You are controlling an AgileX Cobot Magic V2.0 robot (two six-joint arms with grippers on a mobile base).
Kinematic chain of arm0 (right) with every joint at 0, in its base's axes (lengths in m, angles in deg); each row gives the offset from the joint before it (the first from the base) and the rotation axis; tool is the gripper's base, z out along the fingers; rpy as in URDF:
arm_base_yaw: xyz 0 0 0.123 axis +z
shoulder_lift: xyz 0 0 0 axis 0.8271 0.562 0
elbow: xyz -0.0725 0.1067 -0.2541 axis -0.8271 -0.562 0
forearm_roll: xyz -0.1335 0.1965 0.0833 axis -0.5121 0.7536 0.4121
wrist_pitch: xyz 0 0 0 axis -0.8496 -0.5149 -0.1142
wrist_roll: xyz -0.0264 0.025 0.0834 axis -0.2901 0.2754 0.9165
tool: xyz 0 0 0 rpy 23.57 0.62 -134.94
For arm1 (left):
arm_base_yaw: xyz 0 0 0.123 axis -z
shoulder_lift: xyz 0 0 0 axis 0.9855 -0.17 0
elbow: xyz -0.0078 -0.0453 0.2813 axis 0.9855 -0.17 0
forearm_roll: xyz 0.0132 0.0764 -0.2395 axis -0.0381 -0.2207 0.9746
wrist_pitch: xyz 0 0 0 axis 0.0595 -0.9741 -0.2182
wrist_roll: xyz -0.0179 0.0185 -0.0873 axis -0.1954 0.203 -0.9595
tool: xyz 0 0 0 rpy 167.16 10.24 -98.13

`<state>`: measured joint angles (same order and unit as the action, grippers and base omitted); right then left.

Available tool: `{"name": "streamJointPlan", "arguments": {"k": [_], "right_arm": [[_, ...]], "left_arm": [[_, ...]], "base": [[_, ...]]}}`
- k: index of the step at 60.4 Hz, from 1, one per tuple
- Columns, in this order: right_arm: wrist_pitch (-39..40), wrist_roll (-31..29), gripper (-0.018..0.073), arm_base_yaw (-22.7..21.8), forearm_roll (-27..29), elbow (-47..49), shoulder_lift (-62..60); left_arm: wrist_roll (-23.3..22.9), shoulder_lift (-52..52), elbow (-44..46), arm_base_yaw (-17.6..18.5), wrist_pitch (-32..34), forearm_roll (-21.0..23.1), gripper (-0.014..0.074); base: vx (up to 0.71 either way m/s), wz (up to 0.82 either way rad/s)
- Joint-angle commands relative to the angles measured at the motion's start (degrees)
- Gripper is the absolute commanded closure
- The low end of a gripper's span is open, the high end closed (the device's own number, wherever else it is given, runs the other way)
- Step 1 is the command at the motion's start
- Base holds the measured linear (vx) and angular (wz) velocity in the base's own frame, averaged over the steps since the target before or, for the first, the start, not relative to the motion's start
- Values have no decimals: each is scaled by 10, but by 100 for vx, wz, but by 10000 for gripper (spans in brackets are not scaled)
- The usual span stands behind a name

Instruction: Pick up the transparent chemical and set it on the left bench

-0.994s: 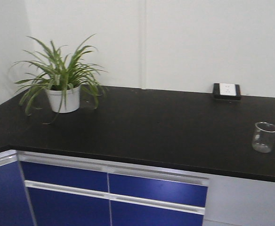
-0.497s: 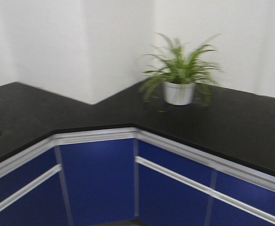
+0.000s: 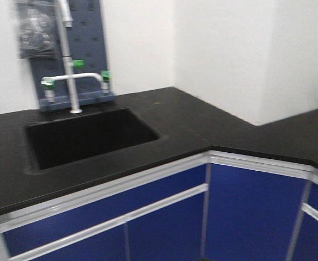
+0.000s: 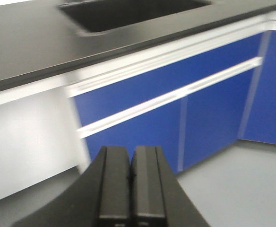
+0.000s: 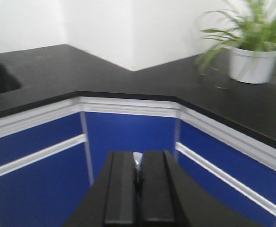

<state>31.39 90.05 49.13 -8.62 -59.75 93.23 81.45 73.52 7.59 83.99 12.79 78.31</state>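
Note:
The transparent chemical is out of view in every current frame, and so is the left bench. My left gripper (image 4: 131,152) is shut with nothing in it and hangs in front of blue cabinet doors (image 4: 213,109), above the level of a black countertop (image 4: 29,42). In the right wrist view my right gripper (image 5: 138,157) is also shut, its fingers pressed together with only a small pale glint at the tips. It faces the inner corner of the blue cabinets (image 5: 128,137).
A black sink (image 3: 83,129) with a white faucet (image 3: 71,81) and a grey pegboard (image 3: 91,38) sits in the countertop (image 3: 202,125) at the left. A white wall column (image 3: 230,54) juts out at the corner. A potted plant (image 5: 251,64) stands on the counter to the right.
The front view has swung left: the beaker and wall socket left the frame, then the plant slid out to the right, and the sink and faucet came in.

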Motion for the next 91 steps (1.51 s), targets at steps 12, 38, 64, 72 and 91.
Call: {"name": "streamJointPlan", "arguments": {"k": [12,38,64,72,91], "right_arm": [[45,-2,521,-3,-4,18,4],[46,-2,521,-3,-4,18,4],[45,-2,521,-3,-4,18,4],[45,-2,521,-3,-4,18,4],[45,-2,521,-3,-4,18,4]], "left_arm": [[-4,11,-9,1,45,0,600],[-4,11,-9,1,45,0,600],[-4,11,-9,1,45,0,600],[-4,11,-9,1,45,0,600],[-4,11,-9,1,45,0,600]], "base": [[9,71],[18,74],[23,62],[26,31],[29,14]]}}
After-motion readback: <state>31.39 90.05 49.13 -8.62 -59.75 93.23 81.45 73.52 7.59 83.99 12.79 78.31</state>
